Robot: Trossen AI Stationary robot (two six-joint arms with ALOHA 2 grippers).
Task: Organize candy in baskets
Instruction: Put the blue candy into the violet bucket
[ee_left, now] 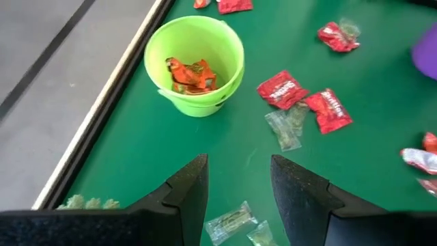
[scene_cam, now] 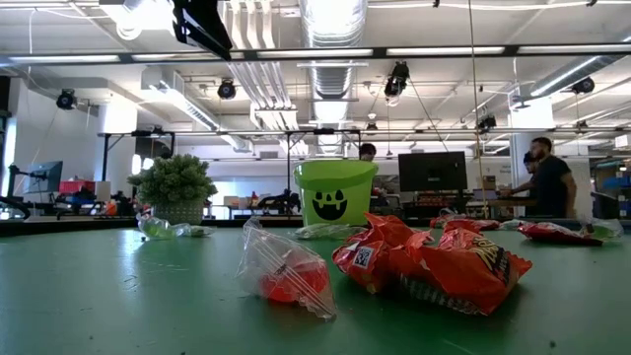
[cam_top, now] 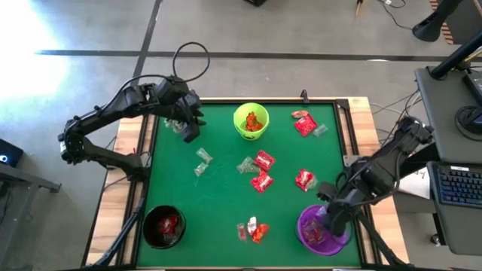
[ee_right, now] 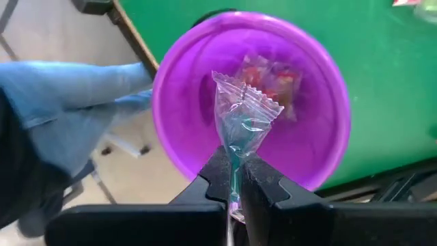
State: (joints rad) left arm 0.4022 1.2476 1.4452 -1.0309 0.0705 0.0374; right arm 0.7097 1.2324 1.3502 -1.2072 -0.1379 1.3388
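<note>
You are looking at a green table [cam_top: 226, 203] with three baskets on it: the lime green basket [cam_top: 251, 121] at the far edge, which in the low view shows a black jack-o'-lantern face and holds orange-red wrapped sweets; the black basket [cam_top: 163, 226] at the near left corner with red candy inside; and the purple basket [cam_top: 319, 230] at the near right. Your right gripper [ee_right: 234, 183] hangs directly over the purple basket, its fingers pinched tight on a clear-greenish wrapped candy [ee_right: 244, 119]; a few wrapped pieces already lie in the basket's bottom. Your left gripper [ee_left: 237, 183] hovers above the table's far left area, near the lime green basket, fingers parted and holding nothing, with two clear-wrapped sweets [ee_left: 231, 223] on the green below it. Loose red packets [cam_top: 263, 170] and clear ones lie scattered across the middle of the table. The red packets carry white lettering that reads 'Skittles'.
</note>
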